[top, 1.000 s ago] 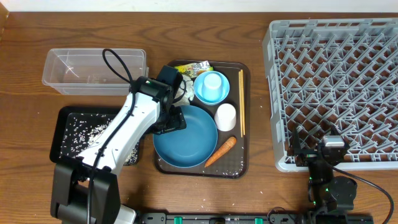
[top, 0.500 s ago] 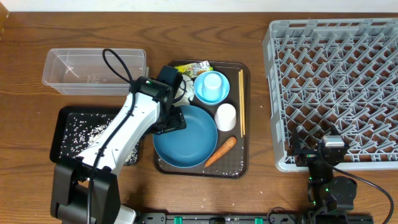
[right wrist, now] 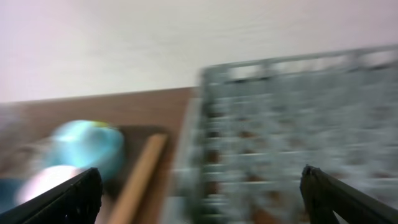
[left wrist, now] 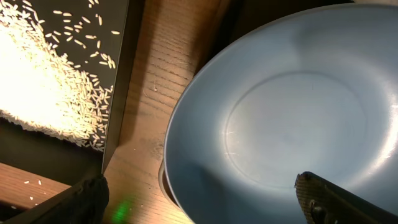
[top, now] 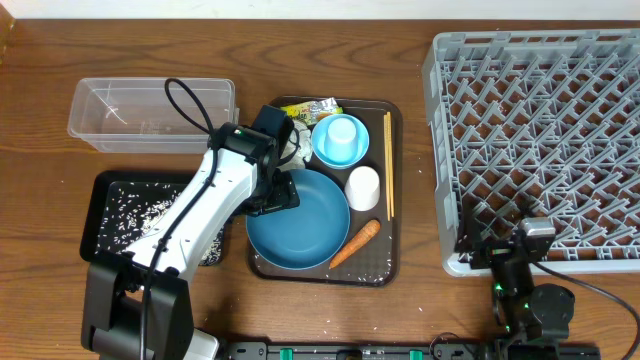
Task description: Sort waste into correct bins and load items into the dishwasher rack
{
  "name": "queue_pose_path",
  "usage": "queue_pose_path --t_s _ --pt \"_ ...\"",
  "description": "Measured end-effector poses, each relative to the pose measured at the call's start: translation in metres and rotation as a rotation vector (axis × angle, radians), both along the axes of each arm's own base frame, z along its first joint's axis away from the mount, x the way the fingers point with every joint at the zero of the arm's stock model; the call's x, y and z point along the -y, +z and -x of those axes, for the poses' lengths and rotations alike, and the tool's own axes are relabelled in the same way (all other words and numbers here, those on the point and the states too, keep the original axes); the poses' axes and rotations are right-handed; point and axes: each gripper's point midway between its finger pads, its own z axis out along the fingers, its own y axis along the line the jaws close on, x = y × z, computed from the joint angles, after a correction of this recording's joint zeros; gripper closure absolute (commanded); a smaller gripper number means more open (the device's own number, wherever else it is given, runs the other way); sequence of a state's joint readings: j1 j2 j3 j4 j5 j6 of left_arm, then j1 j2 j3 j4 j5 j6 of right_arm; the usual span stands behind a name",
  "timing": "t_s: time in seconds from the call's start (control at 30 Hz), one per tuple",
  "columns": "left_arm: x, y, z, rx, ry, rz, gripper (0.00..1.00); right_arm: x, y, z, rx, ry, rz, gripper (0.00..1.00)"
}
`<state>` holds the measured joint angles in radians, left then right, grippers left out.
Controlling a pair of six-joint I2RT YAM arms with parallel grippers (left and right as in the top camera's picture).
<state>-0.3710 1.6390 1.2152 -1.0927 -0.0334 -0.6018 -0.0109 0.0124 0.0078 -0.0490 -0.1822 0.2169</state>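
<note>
Left wrist: left gripper is hovering, jaws apart, over the dark blue bowl; right gripper is gaping too.

Dark brown wood-grain surface, grain running left-right in the overhead view. Plain pale wall along its far edge, blurred in the right wrist view. Lighting even; small green glow on the wood, left wrist view.

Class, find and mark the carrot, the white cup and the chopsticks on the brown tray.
carrot (top: pixel 355 244), overhead view, middle of its body
white cup (top: pixel 362 187), overhead view, centre of its top
chopsticks (top: pixel 388 165), overhead view, midway along the pair
</note>
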Motion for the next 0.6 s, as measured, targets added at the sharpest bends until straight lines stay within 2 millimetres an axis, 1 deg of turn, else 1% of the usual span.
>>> queue_pose_path --t_s 0.1,0.17,0.23,0.3,0.43,0.6 --pt "0.0 0.0 0.0 0.0 0.0 0.0 0.02 -0.033 0.002 0.009 -0.061 0.188 -0.256 0.01" --pt "0.0 0.0 0.0 0.0 0.0 0.0 0.02 -0.054 0.002 0.019 -0.128 0.312 -0.395 0.01" --pt "0.0 0.0 0.0 0.0 0.0 0.0 0.02 -0.071 0.002 0.03 -0.194 0.417 -0.488 0.01" --pt "0.0 0.0 0.0 0.0 0.0 0.0 0.02 -0.082 0.002 0.038 -0.249 0.489 -0.558 0.01" --pt "0.0 0.0 0.0 0.0 0.0 0.0 0.02 -0.094 0.002 0.05 -0.345 0.566 -0.681 0.01" --pt "0.0 0.0 0.0 0.0 0.0 0.0 0.02 -0.11 0.016 0.068 -0.369 0.711 -0.708 0.01"
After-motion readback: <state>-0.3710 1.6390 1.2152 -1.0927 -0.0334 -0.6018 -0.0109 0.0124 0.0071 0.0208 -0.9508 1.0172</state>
